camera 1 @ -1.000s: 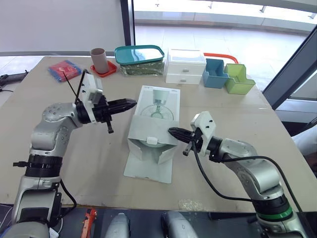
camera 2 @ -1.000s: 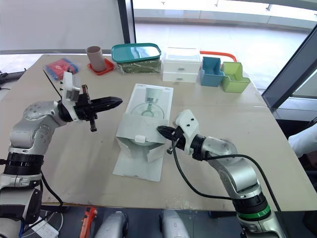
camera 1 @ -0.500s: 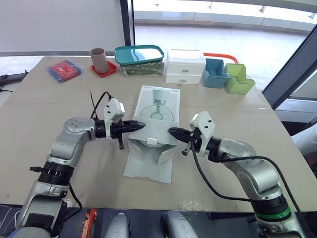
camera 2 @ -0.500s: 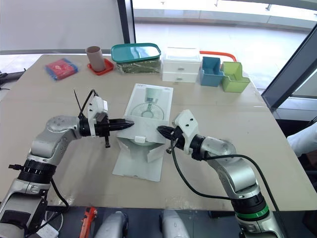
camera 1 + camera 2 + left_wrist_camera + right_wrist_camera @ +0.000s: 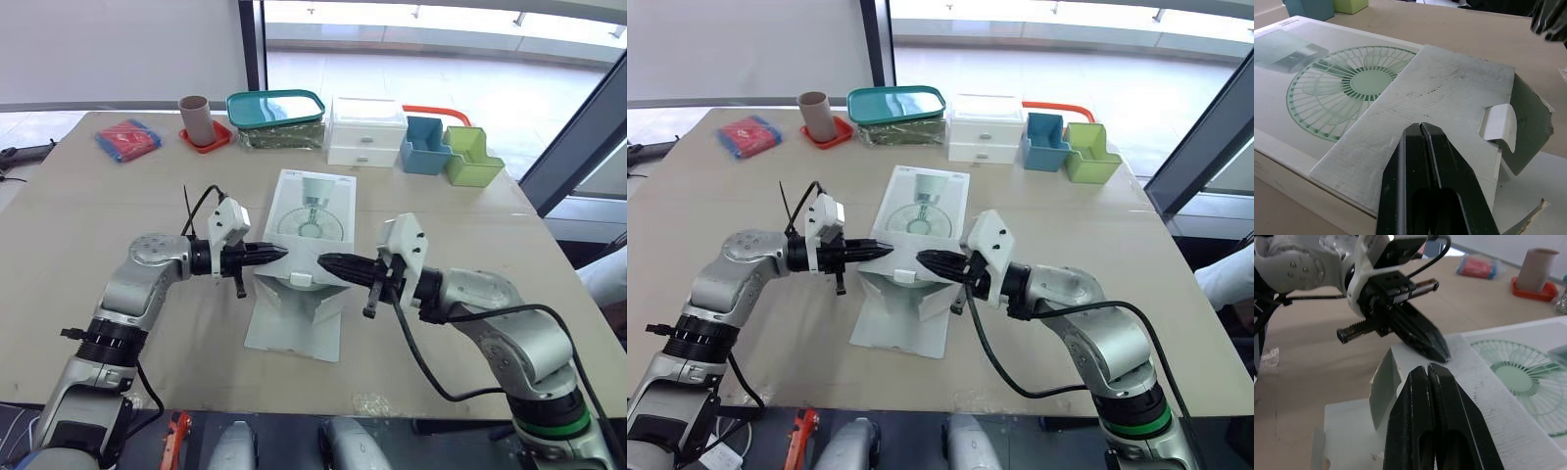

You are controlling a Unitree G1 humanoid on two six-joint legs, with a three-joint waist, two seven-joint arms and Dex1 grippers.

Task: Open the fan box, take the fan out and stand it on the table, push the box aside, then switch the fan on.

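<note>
Centrally, left gripper (image 5: pixel 280 253) and right gripper (image 5: pixel 327 262), tapered black fingers pressed together, are facing tip-to-tip over the white cardboard fan box (image 5: pixel 315 199) flap.

Left hand (image 5: pixel 278 253) and right hand (image 5: pixel 325 261) crowd the fan box (image 5: pixel 312 217) flap, seemingly just apart; table (image 5: pixel 470 211) alongside lies bare

Beige table (image 5: pixel 108 211): fan box (image 5: pixel 312 208), red packet (image 5: pixel 127 139), teal container (image 5: pixel 276 108), white drawers (image 5: pixel 367 131), blue bin (image 5: pixel 427 145)

Our arms (image 5: pixel 132 289) are silver-grey with white wrist housings (image 5: pixel 231 217) and black cables (image 5: pixel 408 333). We see a green ring (image 5: pixel 552 423) on the right arm (image 5: pixel 505 333).
</note>
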